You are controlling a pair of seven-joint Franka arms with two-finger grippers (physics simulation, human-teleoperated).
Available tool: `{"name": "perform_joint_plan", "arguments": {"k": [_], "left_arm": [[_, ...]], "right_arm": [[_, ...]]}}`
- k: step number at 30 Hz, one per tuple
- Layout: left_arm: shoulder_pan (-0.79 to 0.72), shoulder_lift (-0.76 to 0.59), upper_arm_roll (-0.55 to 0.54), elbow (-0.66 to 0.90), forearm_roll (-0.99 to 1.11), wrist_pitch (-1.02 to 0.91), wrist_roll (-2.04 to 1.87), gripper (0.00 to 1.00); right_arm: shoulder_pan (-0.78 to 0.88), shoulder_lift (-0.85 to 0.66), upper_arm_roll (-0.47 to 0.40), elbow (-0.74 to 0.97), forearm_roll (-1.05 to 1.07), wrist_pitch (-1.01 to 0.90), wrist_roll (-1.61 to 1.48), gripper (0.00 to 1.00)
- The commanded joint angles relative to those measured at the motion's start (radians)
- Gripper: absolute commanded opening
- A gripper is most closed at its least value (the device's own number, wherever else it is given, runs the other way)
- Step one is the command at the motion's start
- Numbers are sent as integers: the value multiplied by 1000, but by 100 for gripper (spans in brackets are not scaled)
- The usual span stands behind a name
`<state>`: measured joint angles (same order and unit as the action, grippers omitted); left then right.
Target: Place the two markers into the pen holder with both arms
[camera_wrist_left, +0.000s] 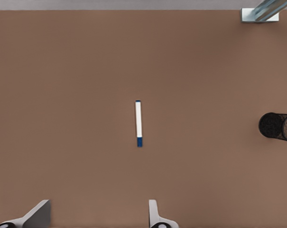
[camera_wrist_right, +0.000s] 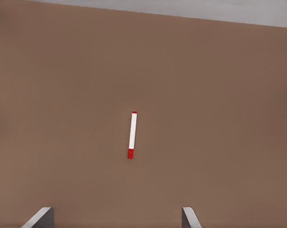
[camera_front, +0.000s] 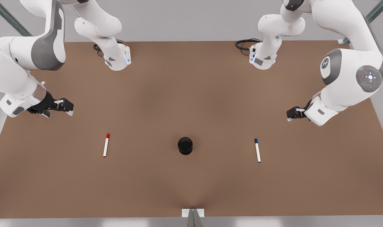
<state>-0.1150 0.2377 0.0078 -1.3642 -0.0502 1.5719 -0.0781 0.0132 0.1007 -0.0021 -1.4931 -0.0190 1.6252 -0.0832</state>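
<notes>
The red-capped marker [camera_front: 106, 145] lies flat on the brown table at the front view's left, also below my right wrist camera [camera_wrist_right: 132, 135]. The blue-capped marker [camera_front: 257, 150] lies flat at the front view's right and under my left wrist camera [camera_wrist_left: 138, 123]. Between them the black pen holder [camera_front: 185, 145] stands upright, and its side shows in the left wrist view [camera_wrist_left: 277, 127]. My right gripper [camera_front: 68, 107] [camera_wrist_right: 115, 218] hovers open, above and behind the red marker. My left gripper [camera_front: 289, 114] [camera_wrist_left: 97, 216] hovers open behind the blue marker. Neither holds anything.
Both arm bases [camera_front: 117, 58] [camera_front: 263, 58] stand at the table's back edge with black cables [camera_front: 243, 44] beside them. A white bracket with a metal strut [camera_front: 193, 213] [camera_wrist_left: 260, 14] sits at the table's front edge.
</notes>
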Motion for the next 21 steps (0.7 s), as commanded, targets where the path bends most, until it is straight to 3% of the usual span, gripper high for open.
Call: {"name": "perform_joint_plan", "arguments": {"k": [1, 11, 14, 21], "left_arm": [[0, 0, 0, 0, 6, 10, 41, 100], [0, 72, 3, 10, 7, 23, 46, 100], [5, 196, 4, 10, 6, 154, 38, 100], [40, 333, 6, -42, -2, 402, 38, 100]], "right_arm": [[1, -1, -1, 0, 1, 4, -39, 100], [1, -1, -1, 0, 1, 4, -46, 100], [1, -1, -1, 0, 1, 4, -46, 100], [-1, -1, -1, 0, 1, 4, -47, 100]]}}
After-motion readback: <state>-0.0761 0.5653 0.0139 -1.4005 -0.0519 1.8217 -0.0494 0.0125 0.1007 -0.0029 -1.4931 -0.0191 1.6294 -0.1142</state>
